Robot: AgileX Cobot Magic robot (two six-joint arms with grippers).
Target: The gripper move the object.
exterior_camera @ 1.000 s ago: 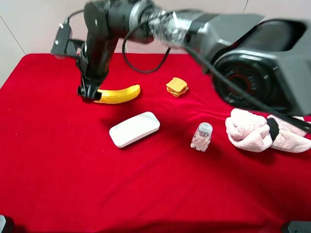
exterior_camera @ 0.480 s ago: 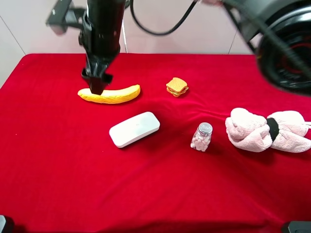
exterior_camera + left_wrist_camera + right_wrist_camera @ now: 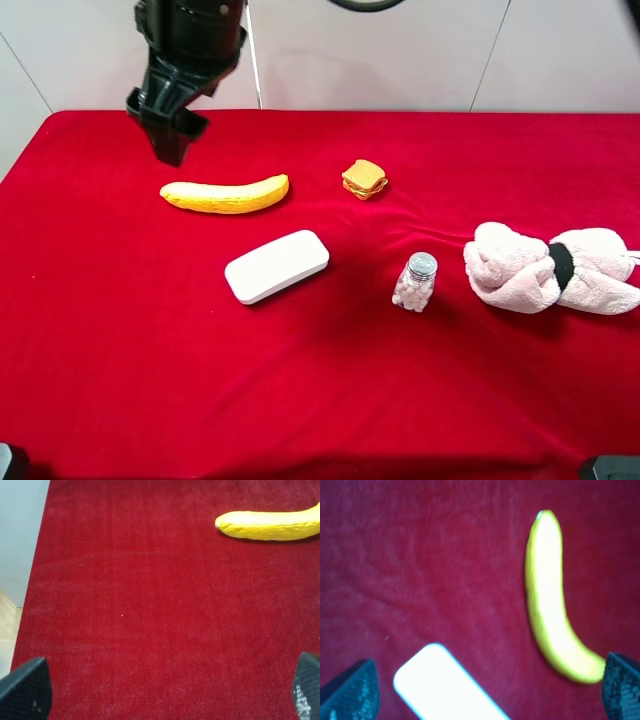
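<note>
The yellow banana (image 3: 226,194) lies flat on the red cloth at the back left, with nothing holding it. It also shows in the right wrist view (image 3: 550,595) and in the left wrist view (image 3: 270,525). My right gripper (image 3: 171,148) reaches across from the right and hangs above and behind the banana's left end, clear of it. In the right wrist view this gripper (image 3: 487,680) is open and empty, its fingers far apart. My left gripper (image 3: 167,680) is open and empty over bare cloth, short of the banana.
A white rounded case (image 3: 277,265) lies just in front of the banana. An orange sandwich toy (image 3: 364,179), a small pill bottle (image 3: 415,281) and a pink plush toy (image 3: 550,268) stand to the right. The cloth's left edge (image 3: 42,555) is near.
My right gripper was down at the banana's left end; it has let go and risen up and back. The banana stays where it lay.
</note>
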